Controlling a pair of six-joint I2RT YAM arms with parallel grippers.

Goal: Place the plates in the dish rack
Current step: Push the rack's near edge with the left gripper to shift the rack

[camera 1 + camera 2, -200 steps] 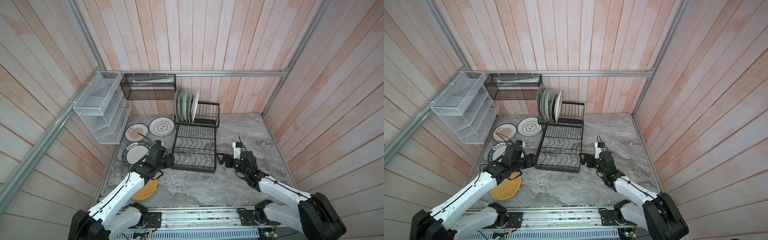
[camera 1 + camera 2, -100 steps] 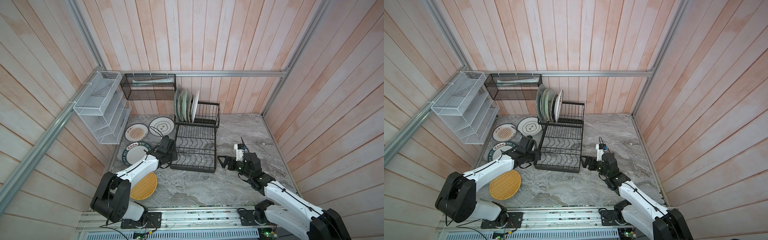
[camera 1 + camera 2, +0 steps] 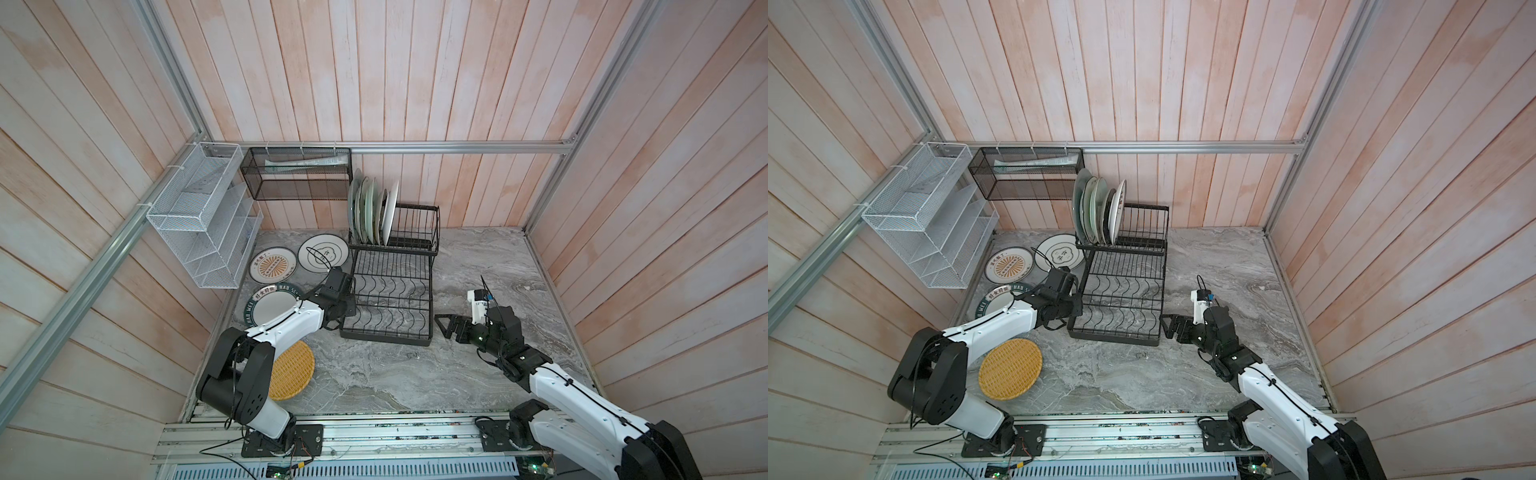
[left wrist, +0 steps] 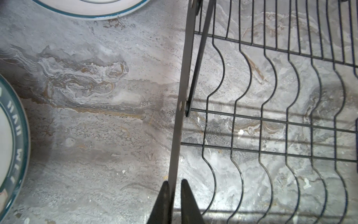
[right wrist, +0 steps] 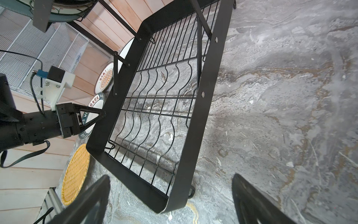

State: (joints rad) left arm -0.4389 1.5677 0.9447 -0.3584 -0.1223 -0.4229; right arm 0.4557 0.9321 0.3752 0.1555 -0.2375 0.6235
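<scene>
Left gripper (image 4: 175, 182) pinches the dish rack (image 3: 385, 337) by its left rim; right gripper (image 5: 170, 176) gapes wide, empty. Slide the rack slowly, lest the upright plates (image 3: 374, 212) on its far tier topple.

Black wire dish rack (image 3: 388, 299): flat lower tier of wavy slots; raised railed tier holds about five round plates (image 3: 370, 212) upright on edge. Lying flat left of it: orange-sunburst plate (image 3: 272, 267), white lettered plate (image 3: 336, 255), teal-rimmed plate (image 3: 266, 307), yellow woven mat (image 3: 293, 374).
</scene>
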